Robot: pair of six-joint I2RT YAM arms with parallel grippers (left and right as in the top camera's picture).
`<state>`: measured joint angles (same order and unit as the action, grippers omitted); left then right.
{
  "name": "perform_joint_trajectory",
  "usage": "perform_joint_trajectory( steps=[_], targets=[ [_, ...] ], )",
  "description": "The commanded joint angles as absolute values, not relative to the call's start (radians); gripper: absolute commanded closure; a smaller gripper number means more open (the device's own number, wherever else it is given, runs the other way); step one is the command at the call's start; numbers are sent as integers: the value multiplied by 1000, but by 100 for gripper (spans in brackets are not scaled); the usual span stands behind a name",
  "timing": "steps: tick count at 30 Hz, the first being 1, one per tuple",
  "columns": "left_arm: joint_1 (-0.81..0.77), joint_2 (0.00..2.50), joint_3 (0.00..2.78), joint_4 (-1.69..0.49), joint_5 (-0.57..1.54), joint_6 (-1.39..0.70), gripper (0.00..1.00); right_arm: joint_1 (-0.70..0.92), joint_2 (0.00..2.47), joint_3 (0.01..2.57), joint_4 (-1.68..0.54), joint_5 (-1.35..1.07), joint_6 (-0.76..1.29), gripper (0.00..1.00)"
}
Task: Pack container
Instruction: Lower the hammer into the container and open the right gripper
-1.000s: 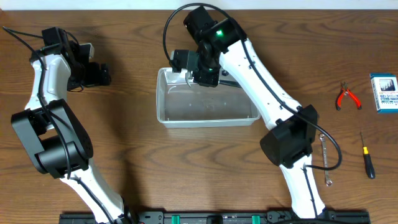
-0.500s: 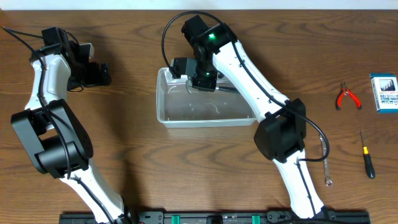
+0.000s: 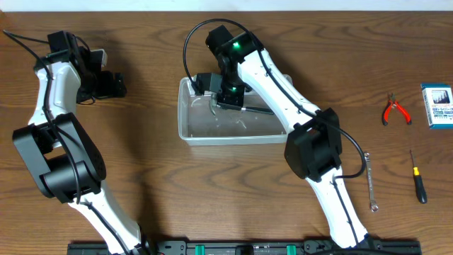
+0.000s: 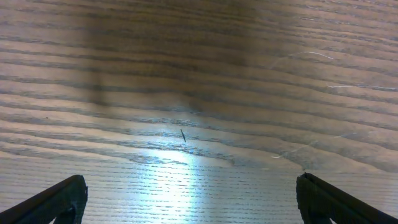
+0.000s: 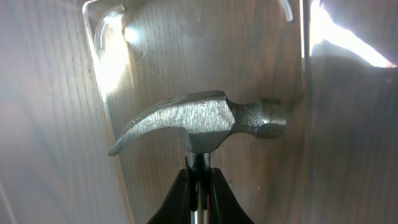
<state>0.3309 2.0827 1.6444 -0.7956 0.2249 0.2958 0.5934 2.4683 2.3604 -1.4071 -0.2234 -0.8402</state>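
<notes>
The container (image 3: 212, 139) sat on the table (image 3: 156, 170). Over its far left part, the right gripper (image 5: 199, 179) was clenched on a hammer (image 5: 199, 118) just below the head. Well left of the container, the left gripper (image 4: 191, 190) hung over bare wood, jaws spread wide.

1. Table (image 3: 141, 142): brown wood w/ strong grain, fills nearly all of overhead view.
2. Pale strip (image 3: 318, 4) along far edge.
3. Black rail (image 3: 233, 248) at near edge.
4. Bright glare patch (image 4: 165, 171) on wood, left wrist view; soft shadow above it.
</notes>
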Motion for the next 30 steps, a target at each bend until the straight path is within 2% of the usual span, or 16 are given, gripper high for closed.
perform_joint_trajectory(
  steps=[1,17,20,23,30],
  targets=[
    [331,2087,1640,-795,216,301,2,603,2506,2355,-1412,-252,-850,99],
    [331,2087,1640,-795,216,301,2,603,2506,2246,-1378,-252,-850,98],
    [331,2087,1640,-795,216,301,2,603,2506,2246,-1369,-252,-845,92],
    [331,2087,1640,-795,216,301,2,603,2506,2246,-1357,-252,-830,79],
    [331,2087,1640,-795,216,301,2,603,2506,2246,-1351,-252,-823,76]
  ],
)
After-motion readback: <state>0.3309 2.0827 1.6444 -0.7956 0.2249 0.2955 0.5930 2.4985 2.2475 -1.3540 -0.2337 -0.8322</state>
